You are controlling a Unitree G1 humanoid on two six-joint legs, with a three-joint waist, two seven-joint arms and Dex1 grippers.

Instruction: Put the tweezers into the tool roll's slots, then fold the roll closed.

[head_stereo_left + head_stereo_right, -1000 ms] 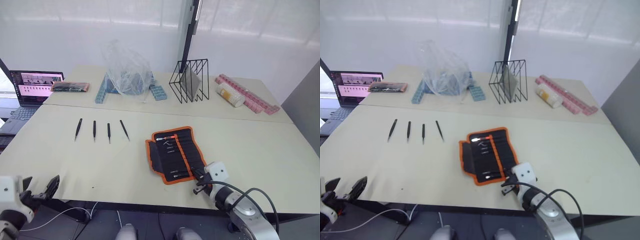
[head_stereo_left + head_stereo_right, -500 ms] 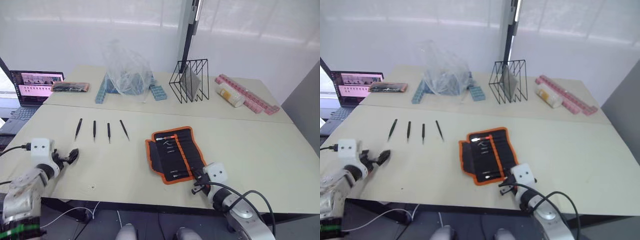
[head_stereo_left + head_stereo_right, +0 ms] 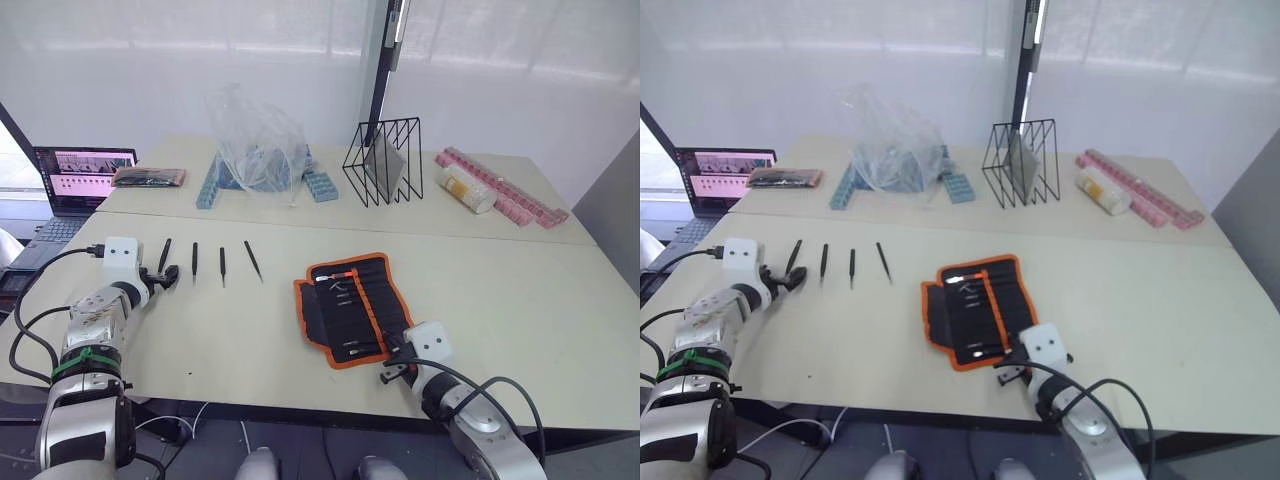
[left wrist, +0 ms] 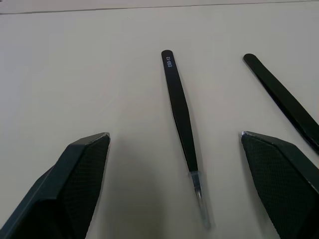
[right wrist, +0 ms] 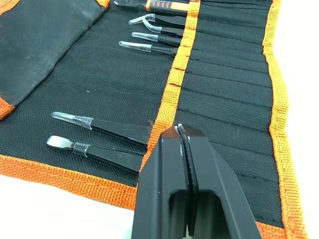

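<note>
Several slim black tweezers (image 3: 194, 262) lie in a row on the beige table (image 3: 520, 290), left of the tool roll (image 3: 350, 308). The roll lies open, black with orange trim, and some of its slots (image 5: 224, 89) hold tools with clear-capped tips. My left gripper (image 3: 167, 276) is open at the near end of the leftmost tweezers (image 4: 180, 114), which lie on the table between its fingers (image 4: 84, 169). A second pair (image 4: 284, 99) lies beside them. My right gripper (image 5: 180, 128) is shut and empty, low over the roll's near edge by the middle orange strip.
Along the back of the table stand a laptop (image 3: 85, 180), a pink-edged pouch (image 3: 148, 177), a clear plastic bag over blue blocks (image 3: 255, 145), a black wire rack (image 3: 380, 160), a round container (image 3: 465, 190) and pink strips (image 3: 505, 190).
My left arm has come forward from the table's front edge to the leftmost tweezers. The right gripper has stayed at the roll's near edge.
</note>
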